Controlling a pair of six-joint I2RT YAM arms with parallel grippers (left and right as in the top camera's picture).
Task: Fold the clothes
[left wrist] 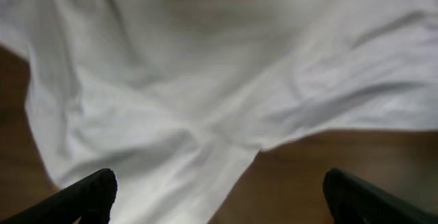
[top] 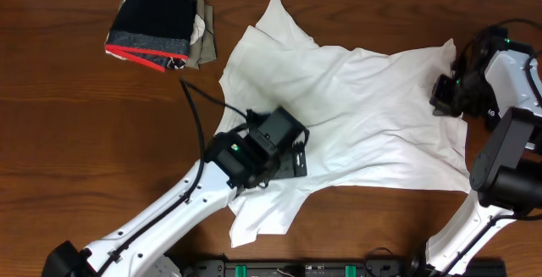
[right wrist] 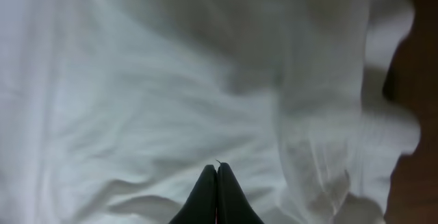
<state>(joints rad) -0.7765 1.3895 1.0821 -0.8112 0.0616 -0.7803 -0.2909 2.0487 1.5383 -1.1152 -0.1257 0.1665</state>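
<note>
The left gripper [left wrist: 220,193] has jaws gaping wide, empty, the white shirt [left wrist: 205,80] spread just beneath them, probably readying a pinch by the sleeve; the right gripper [right wrist: 217,186] is pressed closed over the hem, cloth between its jaws unclear; the folded pile [top: 157,19] lies well beyond

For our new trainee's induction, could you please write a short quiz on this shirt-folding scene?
1. True or false: the white shirt already lies neatly folded in half.
2. Which gripper stands wide open? A) left B) right C) both
3. Where in the overhead view is the pile of dark folded clothes?
Key: 1 false, it lies spread out and wrinkled on the table. 2 A, the left gripper; the right gripper is shut. 3 upper left, beyond the shirt's sleeve.
</note>
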